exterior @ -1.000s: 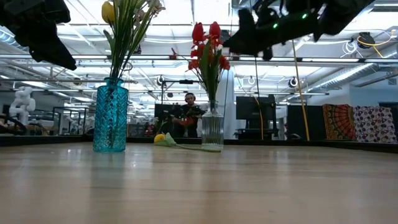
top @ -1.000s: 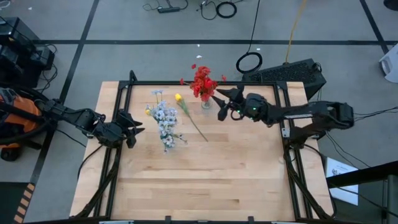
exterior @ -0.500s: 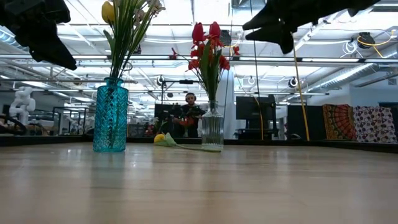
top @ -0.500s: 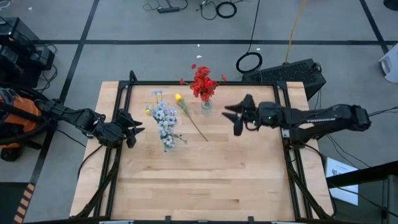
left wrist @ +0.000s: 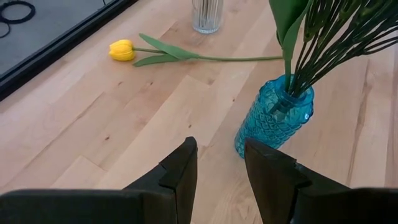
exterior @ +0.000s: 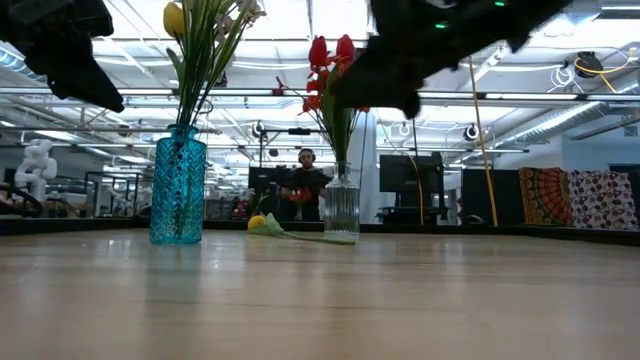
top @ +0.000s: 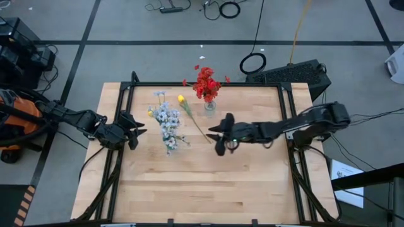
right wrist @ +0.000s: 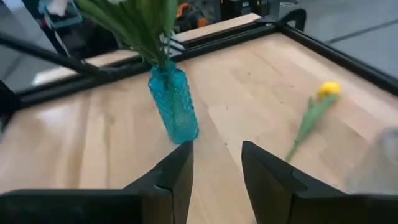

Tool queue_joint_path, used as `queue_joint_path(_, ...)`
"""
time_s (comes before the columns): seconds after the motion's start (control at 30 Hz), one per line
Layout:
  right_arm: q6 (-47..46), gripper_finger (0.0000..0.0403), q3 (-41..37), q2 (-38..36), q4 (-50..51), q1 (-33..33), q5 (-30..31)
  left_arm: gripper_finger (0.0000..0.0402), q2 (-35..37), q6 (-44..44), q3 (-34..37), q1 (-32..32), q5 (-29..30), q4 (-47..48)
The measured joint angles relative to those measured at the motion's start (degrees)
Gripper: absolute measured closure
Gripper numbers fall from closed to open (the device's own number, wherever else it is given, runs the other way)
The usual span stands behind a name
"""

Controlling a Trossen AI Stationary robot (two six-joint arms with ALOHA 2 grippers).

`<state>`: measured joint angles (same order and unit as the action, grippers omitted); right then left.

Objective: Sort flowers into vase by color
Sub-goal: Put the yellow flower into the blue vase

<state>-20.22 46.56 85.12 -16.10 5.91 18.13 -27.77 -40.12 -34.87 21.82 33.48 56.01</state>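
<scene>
Light wooden tabletop (top: 202, 183) with black metal frame rails (top: 291, 157) filling mid-frame. Black coiled cable ring (top: 252, 63) on grey floor, upper middle. Person (exterior: 304, 185) standing way back, centre of low view.

A robotics lab: a wooden desk (top: 208, 183) in a black frame, loose cables (top: 221, 9) on the grey floor, monitors (exterior: 410, 178) and a standing person (exterior: 305, 180) behind.
</scene>
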Motion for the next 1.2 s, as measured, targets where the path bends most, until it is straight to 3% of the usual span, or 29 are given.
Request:
queue_joint_path(0.13,3.7,0.0276,9.9,8.4,7.0,-0.3,1.8,0.0262,0.0,0.0,0.0,0.0,0.0,0.0)
queue_joint_path(0.27,-2.6,0.0275,21.9,15.2,27.0,-2.6,7.0,0.0262,0.0,-0.1,0.0,0.0,0.0,0.0)
queue_joint_path(0.33,-7.4,0.0272,27.2,18.0,36.5,-4.1,6.2,0.0262,0.0,-0.1,0.0,0.0,0.0,0.0)
queue_joint_path(0.4,-9.3,0.0268,30.8,20.5,42.3,-5.7,0.7,0.0262,0.0,-0.1,0.0,0.0,0.0,0.0)
queue_joint_path(0.5,-11.1,0.026,32.7,23.9,43.0,-7.7,-7.8,0.0262,0.0,-0.1,0.0,0.0,0.0,0.0)
queue_joint_path(0.57,-13.3,0.0254,32.7,25.5,42.9,-8.6,-10.4,0.0262,0.0,-0.1,0.0,0.0,0.0,0.0)
queue_joint_path(1.2,-16.7,0.0243,32.9,34.1,45.4,-7.0,-10.1,0.0262,0.0,0.0,0.0,0.0,-0.3,0.1)
